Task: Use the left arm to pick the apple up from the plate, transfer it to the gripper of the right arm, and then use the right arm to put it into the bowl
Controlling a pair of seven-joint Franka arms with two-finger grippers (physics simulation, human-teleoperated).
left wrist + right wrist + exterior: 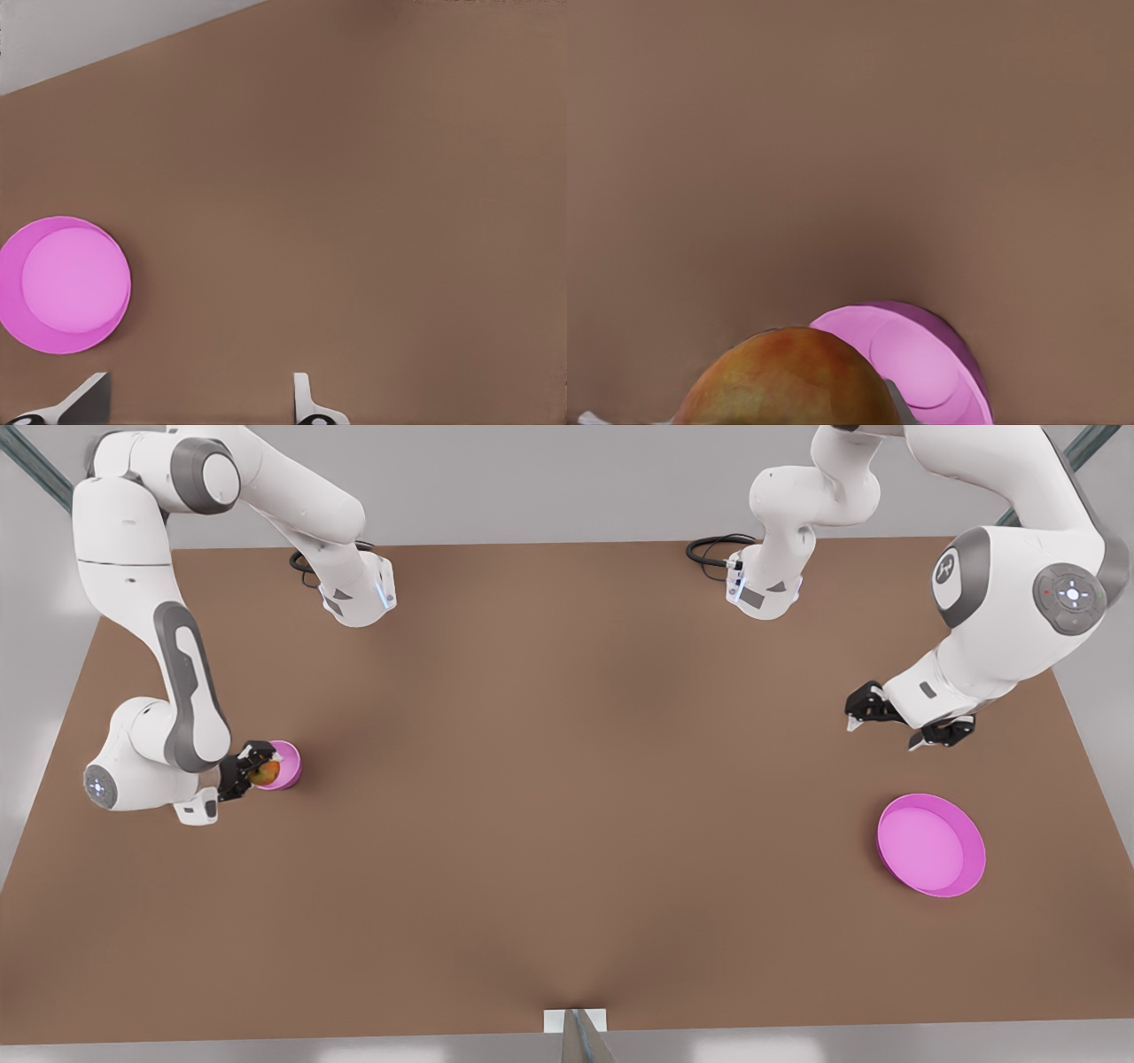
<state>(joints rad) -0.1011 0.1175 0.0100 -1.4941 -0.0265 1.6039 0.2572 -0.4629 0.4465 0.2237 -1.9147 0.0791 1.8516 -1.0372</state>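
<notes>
Right gripper (251, 771) at the front view's 9 o'clock, fingers clamped on the apple (264, 772), holding it at the rim of the bowl (285, 765), not yet dropped in; in the right wrist view the apple (788, 379) sits just beside the bowl (921, 363). Left gripper (897, 728) waits at 3 o'clock, fingers spread apart and holding nothing, above the brown table (567, 797), near the plate (931, 845) at 4 o'clock. Left wrist view shows the plate (64, 285) near the fingertips (302, 391).

Both arms are showing glossy white shells with grey joint bands and round grey caps. Black cables are looping at the bases, and the two-finger grippers are appearing black with pale fingertips.
</notes>
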